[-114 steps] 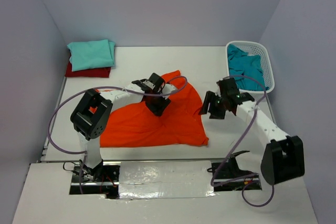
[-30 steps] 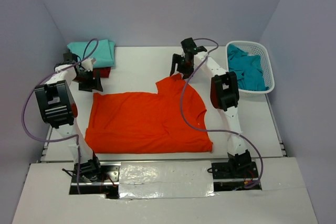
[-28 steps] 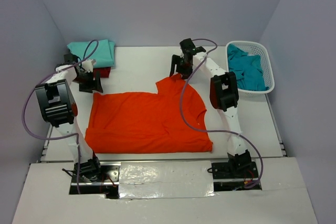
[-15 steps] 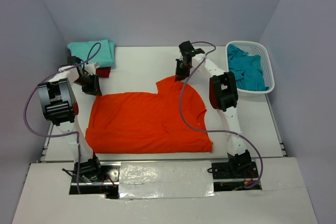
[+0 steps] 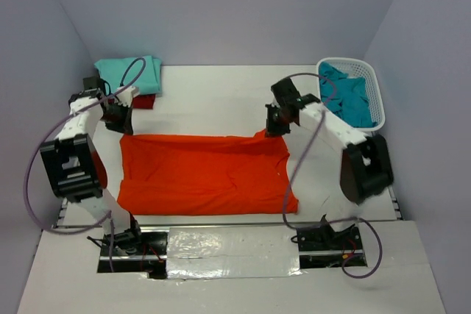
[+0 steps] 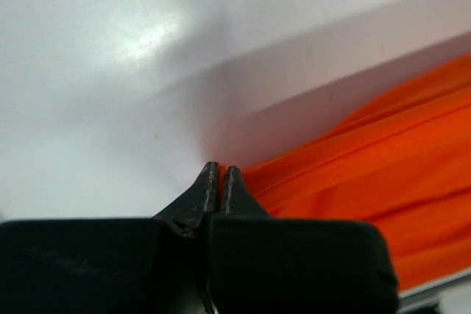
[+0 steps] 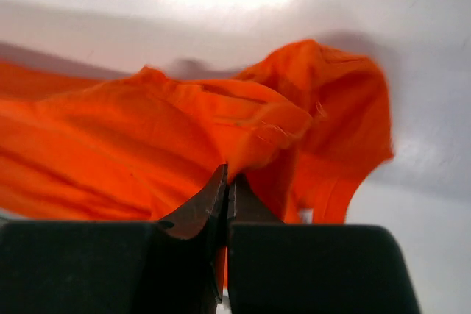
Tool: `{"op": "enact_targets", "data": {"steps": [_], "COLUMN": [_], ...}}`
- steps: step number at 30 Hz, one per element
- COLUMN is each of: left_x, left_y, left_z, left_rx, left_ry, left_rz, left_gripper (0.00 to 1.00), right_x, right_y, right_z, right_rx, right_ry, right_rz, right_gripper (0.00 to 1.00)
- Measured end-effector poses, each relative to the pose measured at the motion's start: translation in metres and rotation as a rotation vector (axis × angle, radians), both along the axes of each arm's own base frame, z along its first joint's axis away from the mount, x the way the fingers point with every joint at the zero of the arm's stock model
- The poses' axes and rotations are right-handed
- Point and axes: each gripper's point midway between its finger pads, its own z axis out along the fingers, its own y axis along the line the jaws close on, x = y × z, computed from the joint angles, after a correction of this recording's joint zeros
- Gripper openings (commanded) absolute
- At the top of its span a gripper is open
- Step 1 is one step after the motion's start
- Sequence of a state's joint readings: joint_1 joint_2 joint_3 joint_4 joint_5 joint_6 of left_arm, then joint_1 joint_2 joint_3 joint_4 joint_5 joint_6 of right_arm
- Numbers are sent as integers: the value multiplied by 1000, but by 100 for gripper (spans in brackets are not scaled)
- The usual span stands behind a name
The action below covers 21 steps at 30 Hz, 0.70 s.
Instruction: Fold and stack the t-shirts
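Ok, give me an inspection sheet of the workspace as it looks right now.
Surface: white table, bare at the far middle.
Job's things: orange shirt at the centre, its far edge held up off the table; mint shirt folded on the dark red shirt, far left; teal shirt crumpled in the basket.
Clutter: white basket, far right.
Grippers: left gripper shut on the orange shirt's far-left corner; right gripper shut on its far-right corner.
Cables: left cable loops out to the left; right cable crosses the orange shirt's right edge.
Surroundings: plain pale walls; nothing else seen.
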<state>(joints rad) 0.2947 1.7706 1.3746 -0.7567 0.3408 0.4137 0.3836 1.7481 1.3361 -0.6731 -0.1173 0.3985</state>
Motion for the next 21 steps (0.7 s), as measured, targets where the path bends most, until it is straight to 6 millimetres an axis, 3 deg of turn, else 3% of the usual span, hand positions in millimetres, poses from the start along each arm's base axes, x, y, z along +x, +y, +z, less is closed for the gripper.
{"op": "enact_targets", "data": {"steps": [2,4,7,10,14,21], "left_x": [-20,-44,-78,-108,-119,-93], "left_y": [0,-1,-1,-2,0,7], "left_z": [15,16,-3,-31,-40,-32], "left_rx": [59,107,150,165,176,186], "left_ry": [-51,-57,7,105,150,118], "left_rz": [-64,-112,-166,-197,-209,-204], "left_gripper": [0,0,0,0,0,0], "right_x": [-33,-63,-104,-132,-140,-122], "right_y": [0,1,1,-5,-5,-1], "right_z": [18,20,-4,-36,-46,-37], "right_rx": [24,49,55,32,33,20], "right_ry": [-55,-88,-37,51,78,27], "right_rz": [21,40,52,32,14,-1], "right_gripper": [0,0,0,0,0,0]}}
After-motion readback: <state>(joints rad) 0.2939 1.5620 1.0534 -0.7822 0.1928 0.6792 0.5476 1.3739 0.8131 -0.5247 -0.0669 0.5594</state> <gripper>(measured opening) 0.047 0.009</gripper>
